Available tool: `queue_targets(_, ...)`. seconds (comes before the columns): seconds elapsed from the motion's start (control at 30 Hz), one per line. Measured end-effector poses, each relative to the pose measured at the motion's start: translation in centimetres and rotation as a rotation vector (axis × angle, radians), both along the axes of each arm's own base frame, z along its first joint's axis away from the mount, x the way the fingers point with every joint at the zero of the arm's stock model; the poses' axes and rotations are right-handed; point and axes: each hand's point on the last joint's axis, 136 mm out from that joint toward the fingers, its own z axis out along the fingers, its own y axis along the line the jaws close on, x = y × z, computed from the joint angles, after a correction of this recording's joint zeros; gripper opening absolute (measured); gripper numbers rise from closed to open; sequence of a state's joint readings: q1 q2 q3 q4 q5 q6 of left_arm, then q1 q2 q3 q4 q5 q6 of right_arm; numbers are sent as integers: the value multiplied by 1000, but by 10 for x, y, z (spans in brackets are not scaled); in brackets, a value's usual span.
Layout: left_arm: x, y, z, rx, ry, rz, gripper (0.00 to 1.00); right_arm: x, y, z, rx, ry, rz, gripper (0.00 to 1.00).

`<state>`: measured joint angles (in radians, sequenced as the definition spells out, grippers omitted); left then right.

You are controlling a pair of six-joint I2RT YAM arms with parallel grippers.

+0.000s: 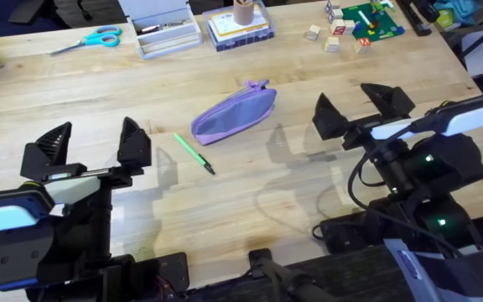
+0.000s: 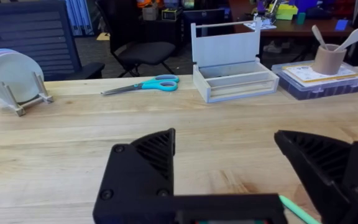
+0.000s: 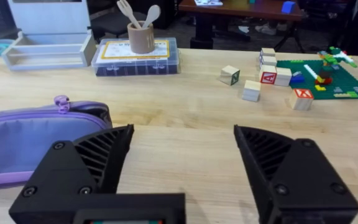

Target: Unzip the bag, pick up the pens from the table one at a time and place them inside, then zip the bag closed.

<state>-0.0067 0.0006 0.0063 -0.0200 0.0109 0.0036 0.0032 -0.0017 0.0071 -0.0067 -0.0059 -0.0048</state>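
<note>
Item one, the bag (image 1: 234, 112): we record a lilac fabric pouch lying on its side near the middle of the table (image 1: 250, 180), slanted, its zipper end toward the far side. In the right wrist view we see the purple zipper pull (image 3: 61, 102) at the pouch's end; we cannot tell whether the zipper is closed.

Item two, the pen (image 1: 194, 153): a thin green pen with a dark tip, flat on the wood just beside the bag on the near left, not touching it. Its green end also shows beside a finger in the left wrist view (image 2: 298, 210).

Item three, the left gripper (image 1: 90, 142): we note it to the left of the pen, fingers spread wide, nothing between them.

Item four, the right gripper (image 1: 356, 108): right of the bag, fingers likewise wide apart and empty.

Item five, the far edge: teal-handled scissors (image 1: 88, 39), a grey open box (image 1: 164, 27), a clear case bearing a cup (image 1: 242, 12), wooden blocks (image 1: 332, 38) and a green baseplate (image 1: 372, 20).
</note>
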Motion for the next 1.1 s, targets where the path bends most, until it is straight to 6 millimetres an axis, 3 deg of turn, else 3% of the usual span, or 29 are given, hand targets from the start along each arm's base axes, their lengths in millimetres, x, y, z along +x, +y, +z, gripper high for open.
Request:
queue_targets(0.97,-2,0,-2,-30,40,2,993,-3,7,-2,-28,30,41,996)
queue_targets(1.0,-4,1,1,-35,51,5,993,-5,8,-3,-28,53,51,996)
queue_targets(1.03,-8,1,24,-42,58,7,993,-11,11,-7,-24,119,71,996)
queue_targets(1.1,-11,1,46,-45,55,8,993,-15,13,-6,-24,164,79,996)
